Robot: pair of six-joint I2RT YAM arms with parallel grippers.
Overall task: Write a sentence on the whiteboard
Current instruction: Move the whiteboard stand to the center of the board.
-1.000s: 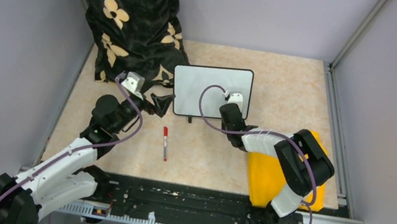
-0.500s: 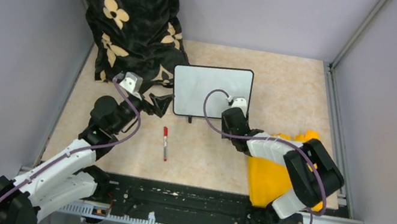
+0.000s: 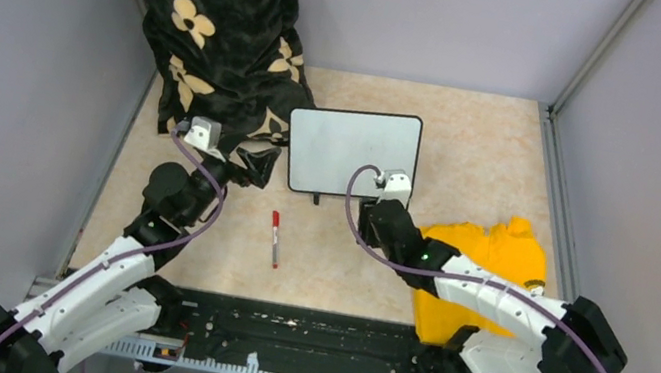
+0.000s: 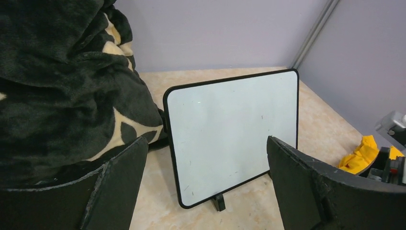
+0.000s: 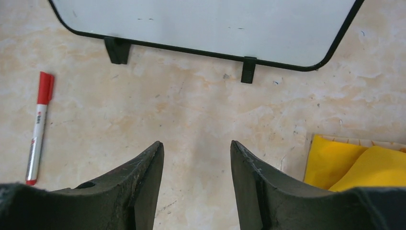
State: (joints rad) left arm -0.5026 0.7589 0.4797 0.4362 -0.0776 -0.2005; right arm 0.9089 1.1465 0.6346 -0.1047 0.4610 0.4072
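Observation:
The whiteboard (image 3: 353, 150) stands on its short black feet at the back middle of the table, and its face is blank; no red sentence shows on it. It also shows in the left wrist view (image 4: 230, 129) and the right wrist view (image 5: 206, 19). A red-capped marker (image 3: 274, 238) lies on the table in front of the board, left of my right gripper (image 5: 37, 129). My left gripper (image 3: 259, 163) is open and empty, just left of the board (image 4: 207, 139). My right gripper (image 3: 379, 213) is open and empty, pointing down at the table in front of the board's near edge (image 5: 196, 143).
A black blanket with cream flowers (image 3: 218, 16) is heaped at the back left, touching the board's left side. A yellow cloth (image 3: 480, 267) lies at the right, under my right forearm. Grey walls close in the table on three sides.
My right arm has swung its elbow out to the right and lower, drawing the gripper back from the board and uncovering more yellow cloth. My left gripper has shifted slightly left.

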